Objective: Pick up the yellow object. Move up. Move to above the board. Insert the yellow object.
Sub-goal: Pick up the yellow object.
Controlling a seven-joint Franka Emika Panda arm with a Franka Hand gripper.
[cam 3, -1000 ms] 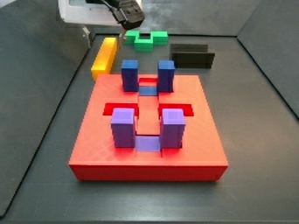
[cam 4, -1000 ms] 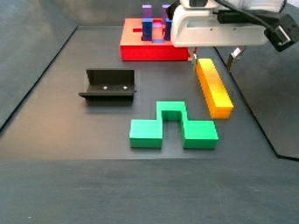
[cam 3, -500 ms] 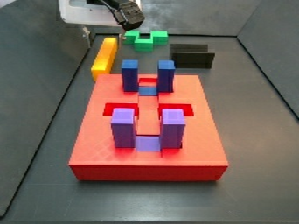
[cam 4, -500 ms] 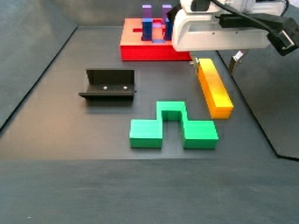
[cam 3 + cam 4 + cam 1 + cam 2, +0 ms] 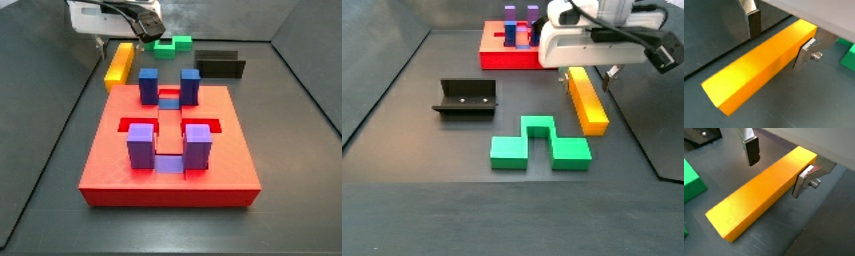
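Yellow object (image 5: 761, 195) straddled near its middle, jaws wide, nothing gripped yet.

I see the gripper (image 5: 779, 164) over the bar's middle, one pad (image 5: 751, 151) clear of it, the far finger (image 5: 806, 51) close against its side. Bar lies flat beside the board, near the green block (image 5: 539, 149). My worry: this grasp could still let the bar twist, then jam at the slot.

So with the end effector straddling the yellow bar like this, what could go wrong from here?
1. The end effector is open around the middle of the yellow object, but the long bar may still tilt when lifted.
2. One finger looks almost against the bar while the other finger stands clear, so closing may push it sideways.
3. The board has upright posts that a tilted bar could catch on.
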